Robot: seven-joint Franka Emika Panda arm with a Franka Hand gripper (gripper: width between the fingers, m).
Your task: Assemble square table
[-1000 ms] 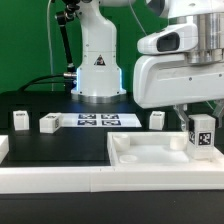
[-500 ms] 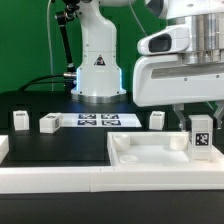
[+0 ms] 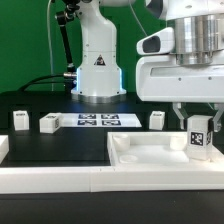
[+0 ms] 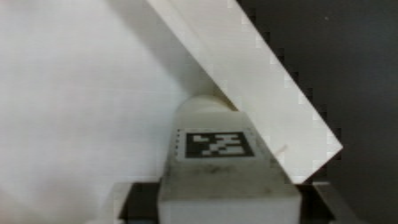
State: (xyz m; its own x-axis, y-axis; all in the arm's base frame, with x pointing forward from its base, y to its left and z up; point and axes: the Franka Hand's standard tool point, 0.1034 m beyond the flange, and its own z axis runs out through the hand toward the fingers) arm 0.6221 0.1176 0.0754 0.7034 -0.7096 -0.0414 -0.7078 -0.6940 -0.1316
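White loose legs point(image 3: 48, 124) lie on the black tabletop point(image 3: 60, 150) toward the exterior view's left and middle, well apart from the work. At that view's lower right the jaws are closed partway on a tagged leg point(image 3: 200, 140), held upright with its long axis vertical. It sits directly below them, over the square table slab point(image 3: 150, 155) and close to its raised rim point(image 4: 249, 90). Whether the leg's foot touches the slab I cannot tell.

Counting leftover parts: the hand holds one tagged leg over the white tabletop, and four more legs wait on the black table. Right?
Not four: the exterior view shows three waiting legs on the black table. The hand does hold a tagged leg over the white tabletop.
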